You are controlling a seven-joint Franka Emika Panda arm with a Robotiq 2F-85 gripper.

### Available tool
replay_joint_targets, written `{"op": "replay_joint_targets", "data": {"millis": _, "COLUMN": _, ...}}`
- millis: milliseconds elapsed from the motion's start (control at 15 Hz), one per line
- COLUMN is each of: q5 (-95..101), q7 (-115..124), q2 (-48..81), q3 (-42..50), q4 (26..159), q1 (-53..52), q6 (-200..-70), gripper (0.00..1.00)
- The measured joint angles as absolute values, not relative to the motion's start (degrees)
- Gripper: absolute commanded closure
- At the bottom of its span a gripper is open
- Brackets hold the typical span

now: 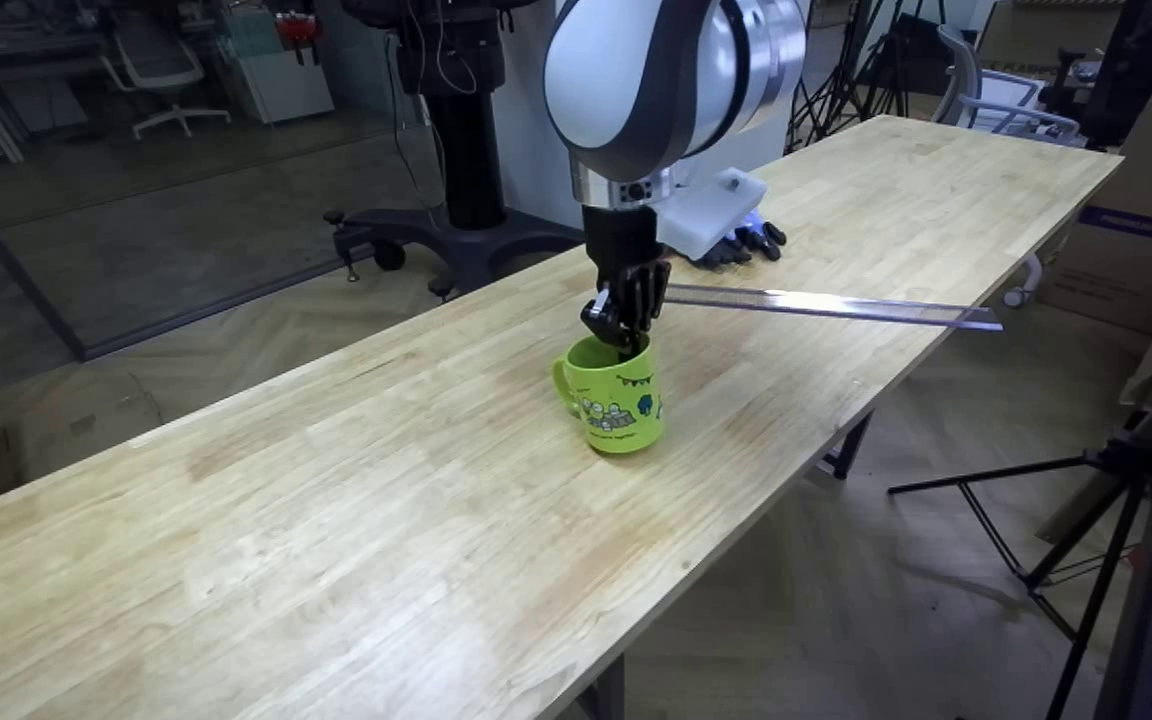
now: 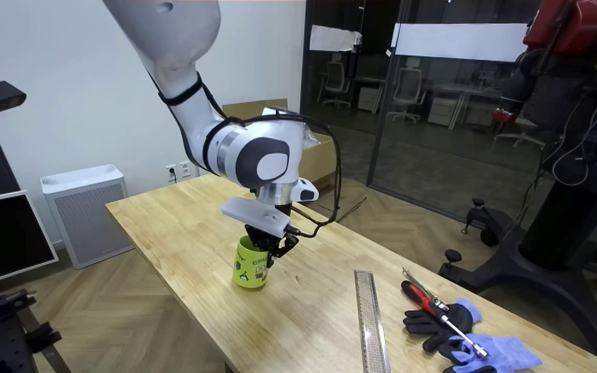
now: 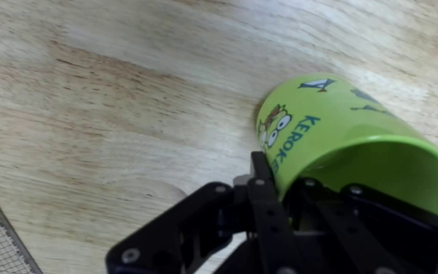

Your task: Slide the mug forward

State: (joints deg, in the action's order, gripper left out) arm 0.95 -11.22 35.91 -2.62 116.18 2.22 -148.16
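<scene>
The lime-green mug (image 1: 624, 412) stands upright on the wooden table, and it also shows in an exterior view (image 2: 249, 265) and in the wrist view (image 3: 329, 114). Its loop handle (image 1: 563, 385) shows in an exterior view; it is hidden in the wrist view. My gripper (image 3: 280, 186) is at the mug's rim, with one finger outside and one inside the cup. The wall sits between the fingers, with hardly any gap, so the gripper is shut on it. The gripper also shows in both exterior views (image 1: 632, 342) (image 2: 270, 254). The inner fingertip is hidden by the cup.
A metal ruler (image 2: 371, 321) lies on the table beside the mug; it also shows in an exterior view (image 1: 826, 305). Gloves (image 2: 443, 324) with a red-handled tool (image 2: 423, 298) lie farther along. The table's long edge (image 1: 726, 540) runs near the mug.
</scene>
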Motion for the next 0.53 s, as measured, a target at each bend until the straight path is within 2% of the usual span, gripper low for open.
{"op": "replay_joint_targets", "data": {"millis": 133, "q5": 0.9, "q7": -11.2, "q2": 35.9, "q3": -2.7, "q4": 116.2, "q1": 2.2, "q6": -148.2, "gripper": 0.97}}
{"op": "replay_joint_targets", "data": {"millis": 200, "q5": 0.9, "q7": -11.2, "q2": 35.9, "q3": -2.7, "q4": 116.3, "q1": 2.2, "q6": -148.2, "gripper": 0.9}}
{"op": "replay_joint_targets", "data": {"millis": 533, "q5": 0.9, "q7": -11.0, "q2": 35.8, "q3": -2.6, "q4": 116.4, "q1": 2.2, "q6": -148.2, "gripper": 0.9}}
